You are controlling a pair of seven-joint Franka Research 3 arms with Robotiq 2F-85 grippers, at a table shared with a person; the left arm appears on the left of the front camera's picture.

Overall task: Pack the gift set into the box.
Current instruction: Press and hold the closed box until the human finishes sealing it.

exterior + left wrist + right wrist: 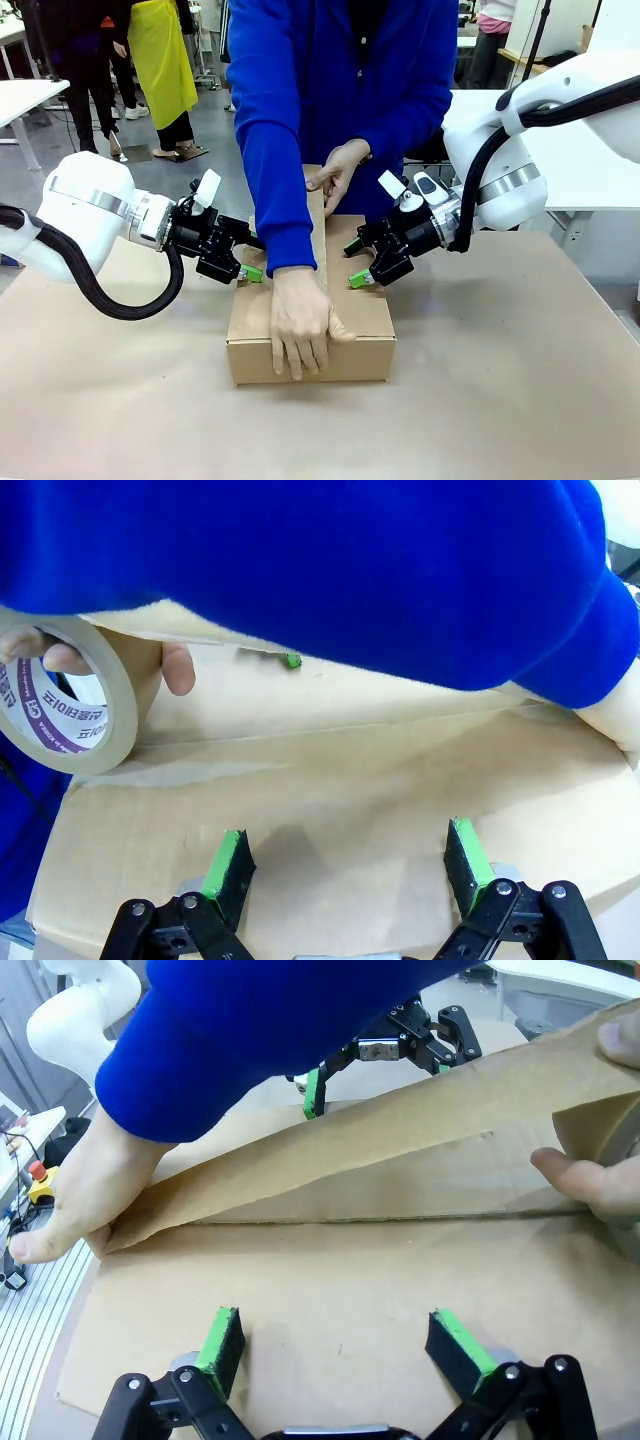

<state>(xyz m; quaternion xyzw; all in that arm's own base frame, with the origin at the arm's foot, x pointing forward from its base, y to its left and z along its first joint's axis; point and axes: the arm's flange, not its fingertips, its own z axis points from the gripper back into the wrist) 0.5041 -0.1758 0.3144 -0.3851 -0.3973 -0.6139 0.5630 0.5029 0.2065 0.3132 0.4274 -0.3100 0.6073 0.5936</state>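
Note:
The box (365, 315) lies in the middle of the table with its top flaps down. A person in a blue sleeve presses one hand (298, 325) on its near end and pulls a strip of brown tape (400, 1125) along the centre seam from a tape roll (118, 695) held in the other hand (335, 175). My left gripper (245, 270) is open over the box's left flap (350, 780). Over the right flap (350, 1270), my right gripper (358, 272) is open too. Nothing sits between either pair of fingers. The gift set is out of view.
The person's arms reach across the box between my two grippers. Brown paper covers the table (520, 400), with bare room in front of and beside the box. White tables (25, 95) and other people stand in the background.

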